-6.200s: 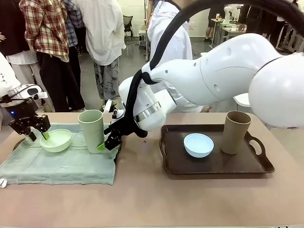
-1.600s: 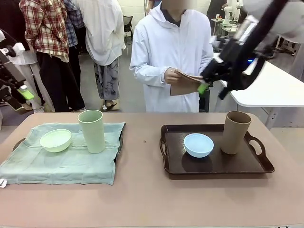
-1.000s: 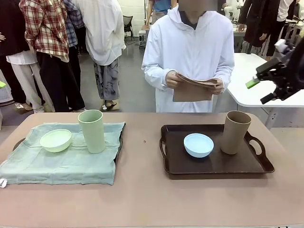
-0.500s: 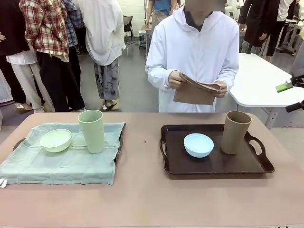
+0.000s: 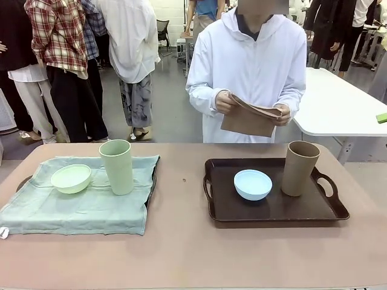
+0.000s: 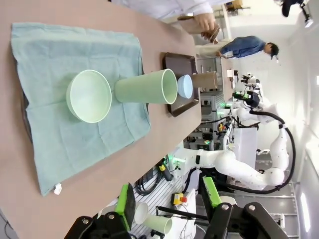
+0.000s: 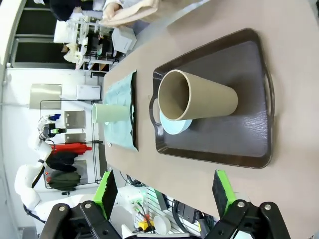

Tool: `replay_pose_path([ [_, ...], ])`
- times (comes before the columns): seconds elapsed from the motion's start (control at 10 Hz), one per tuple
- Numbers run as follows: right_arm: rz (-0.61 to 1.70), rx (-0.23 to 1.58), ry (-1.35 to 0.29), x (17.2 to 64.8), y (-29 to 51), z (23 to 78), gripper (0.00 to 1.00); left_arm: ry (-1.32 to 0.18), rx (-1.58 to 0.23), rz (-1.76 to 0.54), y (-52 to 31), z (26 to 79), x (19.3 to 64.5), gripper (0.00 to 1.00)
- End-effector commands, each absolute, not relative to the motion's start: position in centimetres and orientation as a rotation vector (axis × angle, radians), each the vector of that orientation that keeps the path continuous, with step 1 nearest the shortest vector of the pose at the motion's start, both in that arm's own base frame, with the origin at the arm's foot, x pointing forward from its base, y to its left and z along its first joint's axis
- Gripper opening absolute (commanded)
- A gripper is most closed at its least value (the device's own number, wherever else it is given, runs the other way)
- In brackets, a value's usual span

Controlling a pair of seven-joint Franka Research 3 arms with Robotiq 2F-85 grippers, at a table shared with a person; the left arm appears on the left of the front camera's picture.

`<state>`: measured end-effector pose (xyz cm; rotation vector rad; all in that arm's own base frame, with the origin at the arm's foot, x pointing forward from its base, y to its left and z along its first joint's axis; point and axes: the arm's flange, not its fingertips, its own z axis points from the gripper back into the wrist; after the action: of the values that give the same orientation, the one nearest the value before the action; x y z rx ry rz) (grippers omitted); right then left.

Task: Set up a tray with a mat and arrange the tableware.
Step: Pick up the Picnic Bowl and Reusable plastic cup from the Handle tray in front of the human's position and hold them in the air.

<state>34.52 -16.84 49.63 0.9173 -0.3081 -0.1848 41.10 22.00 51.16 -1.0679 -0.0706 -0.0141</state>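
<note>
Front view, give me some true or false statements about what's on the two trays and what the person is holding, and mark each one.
1. The pale green bowl and the pale green cup stand side by side on the green mat. True.
2. The light blue bowl and the tan-brown cup are both in the dark tray. True.
3. A mat lies under the light blue bowl. False: it sits on the bare tray.
4. The person at the far side is empty-handed. False: the person holds a folded brown cloth.
</note>
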Motion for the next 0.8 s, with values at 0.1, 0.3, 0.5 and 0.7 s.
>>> replay_pose_path([
  [0.1,-0.172,0.916,-0.307,34.87,-16.41,49.92,1.0,-0.079,-1.063,-0.001,22.24,51.17,41.15,0.72],
  [0.3,-0.172,0.916,-0.307,34.87,-16.41,49.92,1.0,-0.079,-1.063,-0.001,22.24,51.17,41.15,0.72],
  [0.5,-0.172,0.916,-0.307,34.87,-16.41,49.92,1.0,-0.079,-1.063,-0.001,22.24,51.17,41.15,0.72],
  [0.7,-0.172,0.916,-0.307,34.87,-16.41,49.92,1.0,-0.079,-1.063,-0.001,22.24,51.17,41.15,0.72],
])
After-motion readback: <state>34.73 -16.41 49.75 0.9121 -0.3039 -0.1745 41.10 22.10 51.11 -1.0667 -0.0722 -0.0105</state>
